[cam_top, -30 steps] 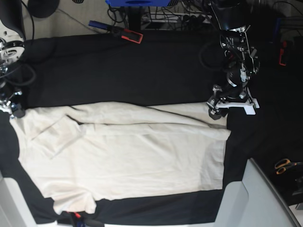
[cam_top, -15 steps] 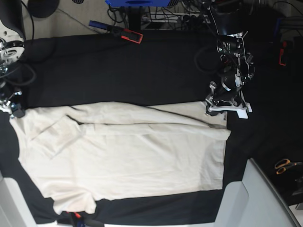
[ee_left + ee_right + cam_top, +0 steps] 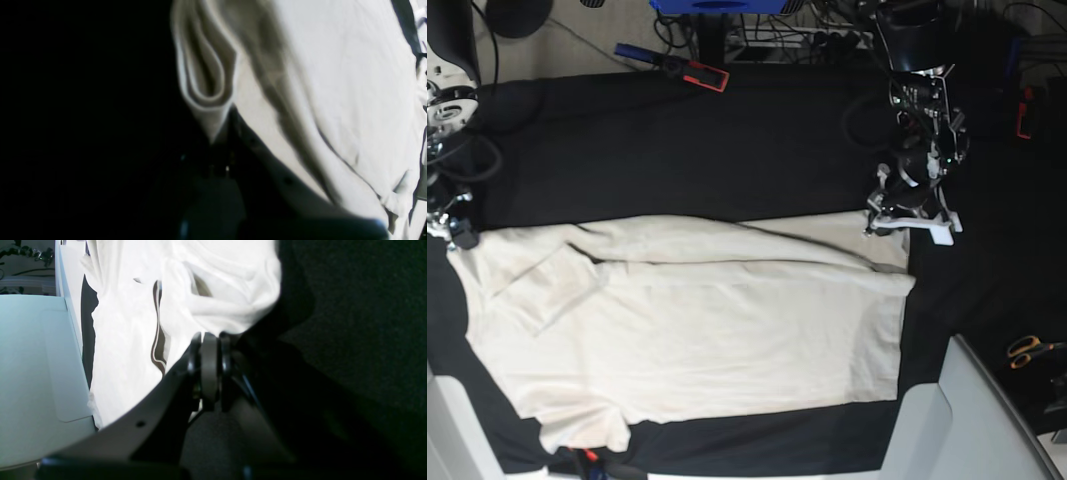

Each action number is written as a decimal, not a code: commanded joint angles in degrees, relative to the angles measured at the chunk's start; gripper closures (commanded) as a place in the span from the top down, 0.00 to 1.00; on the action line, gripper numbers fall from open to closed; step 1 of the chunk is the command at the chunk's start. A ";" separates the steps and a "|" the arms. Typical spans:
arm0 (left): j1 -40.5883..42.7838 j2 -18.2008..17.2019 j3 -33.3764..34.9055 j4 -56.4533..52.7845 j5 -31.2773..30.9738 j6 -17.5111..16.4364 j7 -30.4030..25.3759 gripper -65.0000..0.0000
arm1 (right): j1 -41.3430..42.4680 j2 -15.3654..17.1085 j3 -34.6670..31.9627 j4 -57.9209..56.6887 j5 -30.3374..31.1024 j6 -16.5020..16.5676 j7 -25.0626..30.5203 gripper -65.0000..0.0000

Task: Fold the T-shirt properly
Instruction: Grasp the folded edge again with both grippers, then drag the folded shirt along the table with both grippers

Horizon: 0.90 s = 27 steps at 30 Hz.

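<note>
The cream T-shirt is lying spread across the black table cover; the left gripper and right gripper are each pinching a far-edge corner, seemingly readying to fold that edge over

A table under a black table cover carries everything. The cream T-shirt lies spread flat across its near half. Orange-handled scissors rest at one edge.
</note>
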 commanded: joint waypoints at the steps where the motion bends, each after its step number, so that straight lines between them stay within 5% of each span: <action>1: -0.36 -0.30 -0.06 0.83 -0.03 0.10 -0.41 0.00 | 1.27 1.25 -0.16 1.01 1.10 0.95 0.45 0.01; 9: 2.98 -3.20 -0.06 10.50 0.06 0.01 8.12 0.00 | 1.18 2.48 -0.16 1.10 1.01 0.95 -0.34 0.01; 14: 5.53 -4.61 0.03 14.11 0.06 0.01 8.12 0.00 | 1.00 2.48 -0.16 3.47 1.01 0.95 -0.87 0.01; 22: 9.66 -4.87 0.03 14.37 0.06 -0.17 8.12 0.00 | -1.46 2.04 -0.07 7.69 1.10 0.95 -9.22 0.01; 27: 10.98 -4.87 0.03 14.55 0.06 -0.17 8.12 0.00 | -4.62 -1.30 0.36 14.99 1.19 0.95 -12.74 0.01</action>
